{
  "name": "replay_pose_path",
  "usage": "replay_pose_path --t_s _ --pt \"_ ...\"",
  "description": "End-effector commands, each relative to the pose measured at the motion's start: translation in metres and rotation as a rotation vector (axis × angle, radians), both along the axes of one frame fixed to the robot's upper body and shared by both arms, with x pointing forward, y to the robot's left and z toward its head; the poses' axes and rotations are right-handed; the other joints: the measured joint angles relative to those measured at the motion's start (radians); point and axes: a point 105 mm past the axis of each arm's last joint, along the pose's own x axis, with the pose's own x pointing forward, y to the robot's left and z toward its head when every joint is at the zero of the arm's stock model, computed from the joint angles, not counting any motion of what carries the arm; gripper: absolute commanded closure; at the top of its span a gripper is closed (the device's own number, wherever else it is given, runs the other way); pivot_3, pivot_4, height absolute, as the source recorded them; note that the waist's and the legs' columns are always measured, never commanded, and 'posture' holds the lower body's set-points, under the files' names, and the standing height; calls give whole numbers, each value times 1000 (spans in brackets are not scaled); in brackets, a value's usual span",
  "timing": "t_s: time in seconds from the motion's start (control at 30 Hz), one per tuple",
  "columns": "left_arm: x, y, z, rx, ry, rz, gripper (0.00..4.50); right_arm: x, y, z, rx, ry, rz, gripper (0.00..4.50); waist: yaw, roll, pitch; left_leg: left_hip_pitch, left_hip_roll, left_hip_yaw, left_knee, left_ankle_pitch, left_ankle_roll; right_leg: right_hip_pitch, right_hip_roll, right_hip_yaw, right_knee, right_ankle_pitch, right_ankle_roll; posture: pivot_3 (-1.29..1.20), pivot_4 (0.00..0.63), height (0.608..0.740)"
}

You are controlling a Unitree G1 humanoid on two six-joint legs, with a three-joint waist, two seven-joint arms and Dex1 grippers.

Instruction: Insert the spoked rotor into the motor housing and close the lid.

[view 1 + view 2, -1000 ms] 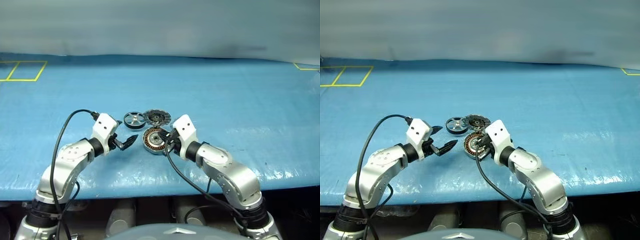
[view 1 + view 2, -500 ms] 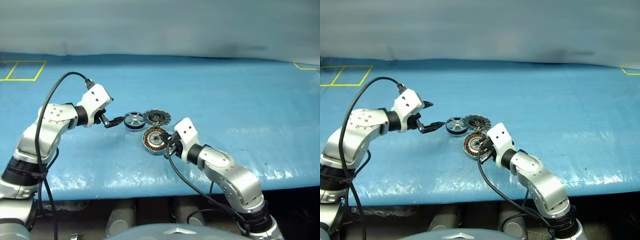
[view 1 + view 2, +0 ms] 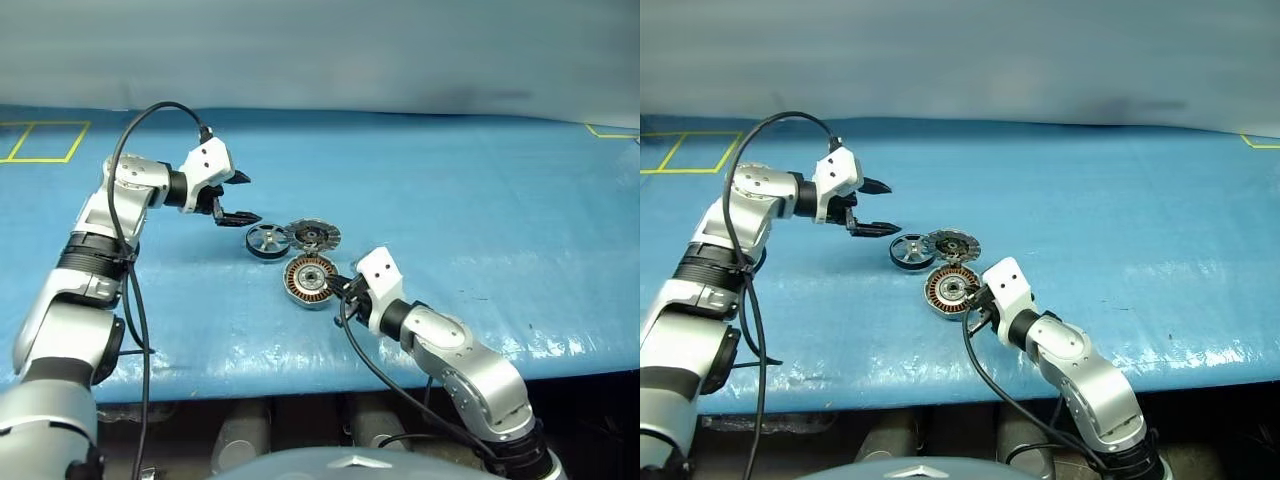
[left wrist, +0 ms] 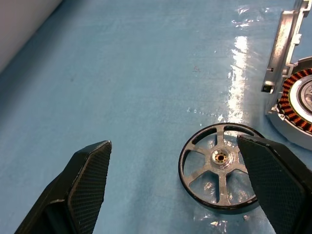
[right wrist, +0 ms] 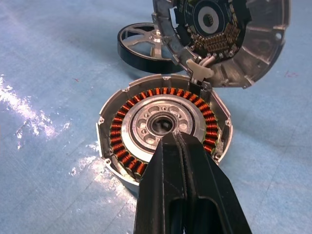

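Note:
The spoked rotor (image 3: 267, 240), a dark ring with silver spokes, lies flat on the blue table. To its right the lid (image 3: 313, 235) stands swung open, hinged to the motor housing (image 3: 310, 280) with its copper windings showing. My left gripper (image 3: 247, 199) hovers open above and to the left of the rotor, pointing at it; in the left wrist view the rotor (image 4: 219, 165) sits between the wide-apart fingers (image 4: 90, 170). My right gripper (image 5: 179, 141) is shut and empty, its tip at the housing's (image 5: 163, 126) near right rim.
A blue plastic sheet (image 3: 480, 200) covers the table, whose front edge runs just below the arms. Yellow tape squares (image 3: 45, 140) mark the far left corner. A pale wall (image 3: 320, 50) rises behind the table.
My left arm has lifted and swung out to the far left, so its open gripper now points at the rotor from above. The right gripper has drawn back slightly from the housing.

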Motion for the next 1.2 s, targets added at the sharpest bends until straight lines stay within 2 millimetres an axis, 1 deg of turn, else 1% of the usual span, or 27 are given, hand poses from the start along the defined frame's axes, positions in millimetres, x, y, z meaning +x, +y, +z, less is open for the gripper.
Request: replay_pose_path --t_s 0.03,0.3,0.5,0.6,0.67,0.87,0.97,1.07,1.2 --pt "2 -5 1 24 40 -51 0 -2 -3 15 26 -65 -28 4466 2 0 0 0 0 0 0 0 0 0 0 0 0 0 0 0 150 740" --pt "9 -20 -9 77 29 -110 0 -8 -10 11 27 -48 -83 4466 3 -1 0 -2 0 -1 4 0 0 1 0 0 0 0 0 0 150 740" --pt "11 -22 -17 122 46 -118 0 -9 -13 10 29 -46 -108 4466 3 -1 0 -2 0 -2 5 0 0 1 0 0 1 0 1 0 150 740" --pt "12 -22 -18 126 54 -113 590 -9 -14 11 29 -47 -115 4500 2 -1 0 -2 0 -2 5 0 0 1 0 0 1 1 1 0 150 740" --pt "14 -22 -18 132 44 -95 1225 -10 -14 11 30 -48 -120 4500 3 -1 0 -2 0 -2 5 0 0 1 0 0 1 1 1 0 150 740" --pt "15 -22 -21 144 71 -85 1225 -9 -15 11 30 -49 -130 4500 4 -1 0 -2 -1 -2 5 0 0 2 0 0 1 1 1 0 150 740" --pt "18 -27 -19 113 81 -64 1225 -9 -15 11 31 -48 -132 4500 3 -1 0 -2 -1 -2 5 0 0 2 0 0 1 1 2 0 150 740" --pt "19 -30 -18 98 103 -47 1225 -9 -15 11 30 -47 -134 4500 3 -1 0 -2 -1 -2 6 0 0 2 0 0 1 4 6 0 150 740" --pt "19 -30 -22 125 131 -38 1225 -9 -15 10 31 -46 -141 4500 2 -1 0 -2 -1 -2 6 0 0 2 0 0 1 4 6 0 150 740"
